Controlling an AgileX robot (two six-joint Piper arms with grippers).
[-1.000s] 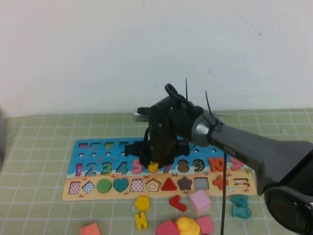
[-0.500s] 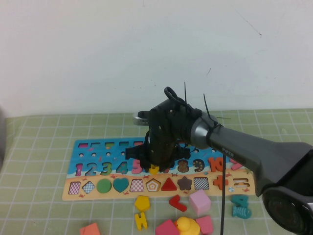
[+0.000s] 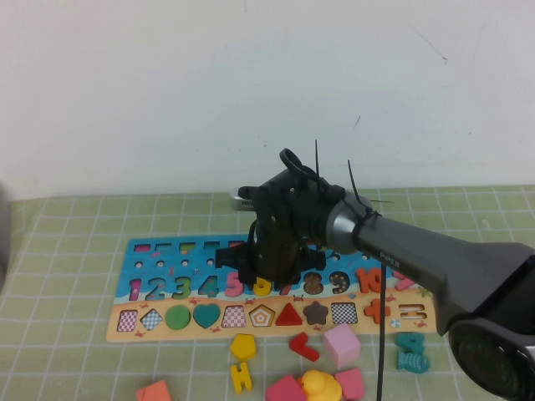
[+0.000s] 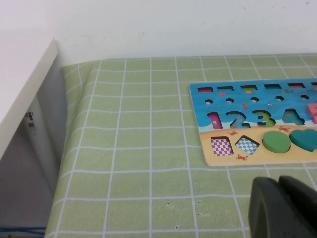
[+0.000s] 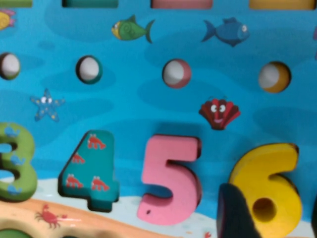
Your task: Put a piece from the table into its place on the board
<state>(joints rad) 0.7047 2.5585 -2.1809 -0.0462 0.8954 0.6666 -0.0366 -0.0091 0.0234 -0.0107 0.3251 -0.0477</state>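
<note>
The board (image 3: 167,251) lies flat on the green grid table (image 3: 67,251). My right gripper (image 3: 263,280) is low over the board's numeral row. In the right wrist view the gripper (image 5: 276,218) has a dark finger (image 5: 237,213) on each side of the yellow 6 (image 5: 272,173) and is open around it. The 6 (image 3: 262,286) lies level with the board at its place, right beside the pink 5 (image 5: 171,173); the recess floor is hidden under it. My left gripper (image 4: 280,198) is shut and empty, above bare cloth near the board's left end (image 4: 237,124).
Loose pieces lie in front of the board: a yellow pentagon (image 3: 243,344), a yellow H-like piece (image 3: 241,376), a red piece (image 3: 303,345), a pink cube (image 3: 341,344), a teal fish (image 3: 411,355). A white wall stands behind. A white cabinet (image 4: 25,99) borders the table's left.
My right gripper dipped slightly with the yellow 6 over its place, then settled back to about the same spot. The left arm has not moved.
</note>
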